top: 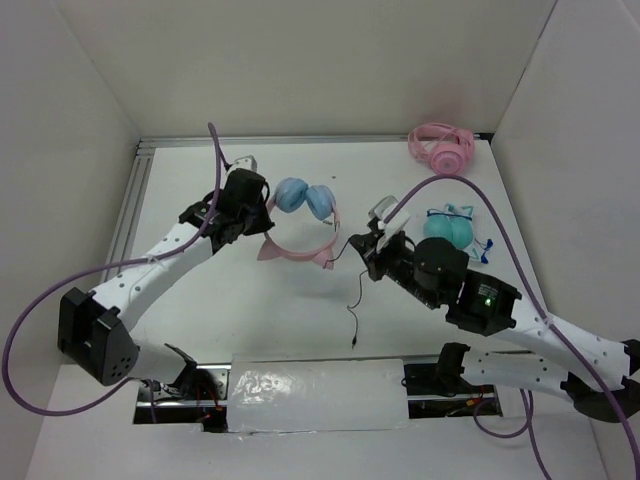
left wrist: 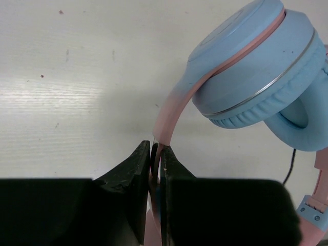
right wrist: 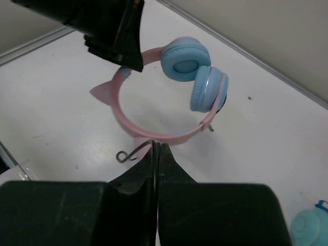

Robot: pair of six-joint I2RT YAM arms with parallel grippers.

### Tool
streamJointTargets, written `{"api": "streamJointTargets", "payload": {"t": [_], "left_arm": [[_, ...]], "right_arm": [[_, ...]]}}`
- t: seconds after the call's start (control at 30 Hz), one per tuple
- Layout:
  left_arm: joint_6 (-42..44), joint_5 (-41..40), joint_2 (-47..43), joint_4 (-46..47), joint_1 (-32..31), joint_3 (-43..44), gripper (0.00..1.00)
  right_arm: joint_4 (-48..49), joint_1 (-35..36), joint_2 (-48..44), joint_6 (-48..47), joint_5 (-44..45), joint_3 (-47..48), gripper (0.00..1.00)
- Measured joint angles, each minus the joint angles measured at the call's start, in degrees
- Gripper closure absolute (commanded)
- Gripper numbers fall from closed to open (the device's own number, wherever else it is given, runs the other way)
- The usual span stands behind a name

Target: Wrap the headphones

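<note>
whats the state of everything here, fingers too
headphones, gripped, not wrapped
cable, pinched, rest trailing loose
left fingers, shut on the headphones
right fingers, shut on the cable
pink headphones, lying untouched
teal headphones, lying untouched

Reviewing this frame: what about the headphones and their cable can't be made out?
- Left wrist: band of the headphones below the grip, behind the left end effector.
- Right wrist: cable beyond the pinch, behind the right end effector.
- Top external: the plug, too small to identify.
</note>
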Motion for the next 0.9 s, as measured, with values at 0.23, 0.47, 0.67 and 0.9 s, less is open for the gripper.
{"api": "streamJointTargets", "payload": {"t": [0.23,0.47,0.67,0.9], "left_arm": [[8.7,-0.7,-5.0,5.5,-7.1,-0.9,1.0],[10.1,-2.6,-4.8,3.9,-14.1,-1.7,1.0],[10.4,-0.7,-6.0,5.9,-16.1,-6.4,1.0],[13.6,4.5,-15.2,10.4,-19.4,-14.3,1.0]], "right_arm": [[-2.3,-7.5,5.0,-6.5,-5.4,4.5,1.0],[0.6,-12.2,9.3,-9.2,-6.9,6.1,1.0],[5.1,-14.9,9.2,-10.5,-8.3,6.1,1.0],[7.6,-24.7,7.7,-13.1,-11.9,4.3,1.0]]}}
